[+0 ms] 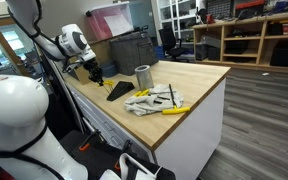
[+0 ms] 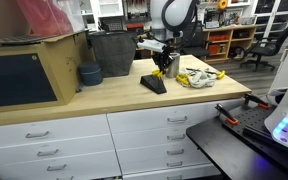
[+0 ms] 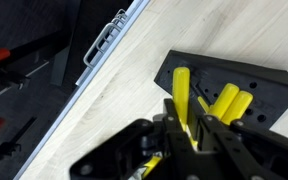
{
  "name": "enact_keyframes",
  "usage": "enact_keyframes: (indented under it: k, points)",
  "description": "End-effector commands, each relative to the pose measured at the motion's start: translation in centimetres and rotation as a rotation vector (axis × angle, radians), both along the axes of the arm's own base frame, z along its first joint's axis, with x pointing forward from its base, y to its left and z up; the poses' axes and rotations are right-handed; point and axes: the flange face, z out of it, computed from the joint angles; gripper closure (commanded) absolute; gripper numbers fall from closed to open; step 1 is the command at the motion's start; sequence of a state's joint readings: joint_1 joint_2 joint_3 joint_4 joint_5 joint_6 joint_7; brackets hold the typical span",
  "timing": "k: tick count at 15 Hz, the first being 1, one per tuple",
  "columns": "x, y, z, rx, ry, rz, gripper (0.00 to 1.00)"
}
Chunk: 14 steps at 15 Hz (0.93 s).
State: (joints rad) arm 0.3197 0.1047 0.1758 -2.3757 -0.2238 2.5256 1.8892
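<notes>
A black wedge-shaped tool holder (image 3: pixel 234 80) lies on the wooden workbench, seen in both exterior views (image 1: pixel 121 91) (image 2: pixel 153 83). My gripper (image 3: pixel 187 132) hangs right over it and is shut on a yellow tool handle (image 3: pixel 181 92) that runs up between the fingers. Two more yellow handles (image 3: pixel 230 102) stand in the holder just beside the grip. In an exterior view the gripper (image 1: pixel 96 74) is at the holder's far end; from the other side the gripper (image 2: pixel 164 63) sits just above the holder. The tool's tip is hidden.
Loose tools on a white cloth (image 1: pixel 154 100) (image 2: pixel 199 76) lie beside the holder, with a yellow screwdriver (image 1: pixel 174 110) near the bench edge. A metal can (image 1: pixel 143 75) and black bin (image 1: pixel 132 48) stand behind. A cardboard box (image 2: pixel 24 70) fills one bench end. Drawer handle (image 3: pixel 104 42) below the edge.
</notes>
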Motion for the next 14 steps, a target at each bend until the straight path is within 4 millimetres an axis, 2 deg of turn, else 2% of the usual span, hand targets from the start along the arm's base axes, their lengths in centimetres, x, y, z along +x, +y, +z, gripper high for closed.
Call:
enact_keyframes:
  k: [1, 14]
  points:
    - [0.36, 0.39, 0.23, 0.021, -0.019, 0.012, 0.96]
    - [0.69, 0.82, -0.48, 0.027, -0.009, 0.027, 0.96]
